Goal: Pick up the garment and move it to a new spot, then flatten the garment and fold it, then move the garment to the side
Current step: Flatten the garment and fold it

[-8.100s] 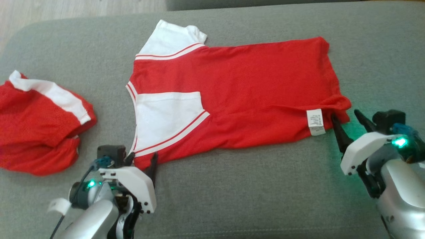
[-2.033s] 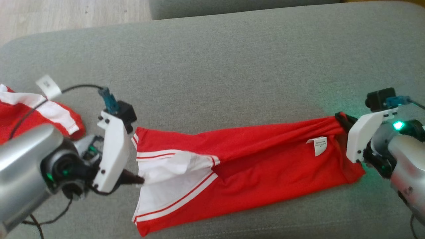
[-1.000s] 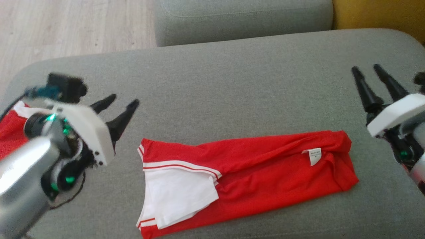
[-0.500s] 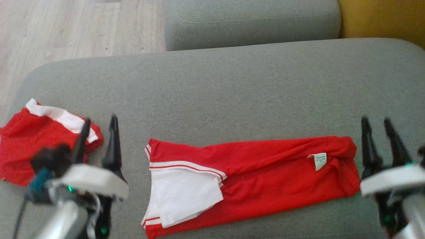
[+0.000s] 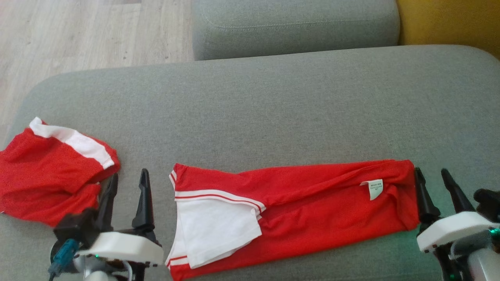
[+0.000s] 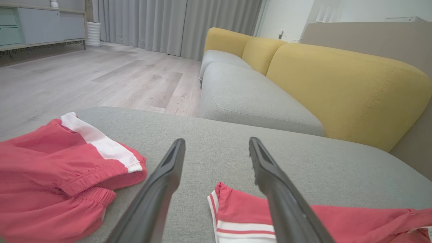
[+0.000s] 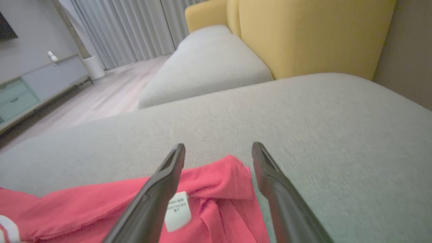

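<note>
The garment (image 5: 297,210), a red shirt with white panels and stripes, lies folded lengthwise into a long band across the near part of the grey cushion (image 5: 265,113). A white label (image 5: 375,189) sticks up near its right end. My left gripper (image 5: 129,177) is open just left of the collar end (image 6: 233,216), holding nothing. My right gripper (image 5: 431,174) is open at the hem end (image 7: 229,179), its inner finger at the cloth's edge, nothing between its fingers.
A second red garment with a white band (image 5: 50,168) lies bunched at the cushion's left edge, also seen as red cloth (image 6: 60,162) in the left wrist view. A grey seat cushion (image 5: 293,23) and yellow backrest (image 5: 449,19) stand behind. Wooden floor (image 5: 78,35) lies beyond the left edge.
Both grippers moved up and are now beside the two ends of the folded shirt. The camera tilted between frames. The shirt itself stays put.
</note>
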### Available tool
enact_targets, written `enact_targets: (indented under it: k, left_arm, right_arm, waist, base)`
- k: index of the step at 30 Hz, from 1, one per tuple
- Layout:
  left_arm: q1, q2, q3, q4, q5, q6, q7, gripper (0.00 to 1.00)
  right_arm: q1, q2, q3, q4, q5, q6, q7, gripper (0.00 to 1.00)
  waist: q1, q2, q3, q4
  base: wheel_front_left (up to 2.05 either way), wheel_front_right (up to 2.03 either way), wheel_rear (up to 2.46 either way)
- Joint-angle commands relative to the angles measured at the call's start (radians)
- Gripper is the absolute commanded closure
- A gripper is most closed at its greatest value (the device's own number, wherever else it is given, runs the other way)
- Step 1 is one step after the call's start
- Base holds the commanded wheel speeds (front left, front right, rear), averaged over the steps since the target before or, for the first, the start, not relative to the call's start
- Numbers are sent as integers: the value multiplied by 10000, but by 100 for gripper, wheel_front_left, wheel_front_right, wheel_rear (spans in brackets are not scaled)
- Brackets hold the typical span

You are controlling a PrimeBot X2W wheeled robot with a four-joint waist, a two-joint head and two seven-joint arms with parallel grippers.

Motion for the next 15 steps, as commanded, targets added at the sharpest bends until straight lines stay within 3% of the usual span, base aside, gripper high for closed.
enact_targets:
  k: [1,9,15]
  left_arm:
    - [-477,-34,540,-259,136,-134,-121,0]
    - [-741,-616,871,325,614,-952,-121,0]
    - [-868,-853,1031,618,806,-1201,-122,0]
  right_arm:
    - [-481,-104,59,-152,-99,-9,205,0]
    - [-2365,-68,-390,2026,-162,-9,2634,0]
    - [-3103,-196,-440,3705,-29,-9,3937,0]
  waist:
    - [1,-1,13,-5]
    - [1,-1,278,245]
    - [1,-1,370,589]
  base:
    - [0,0,0]
    - [0,0,0]
    - [0,0,0]
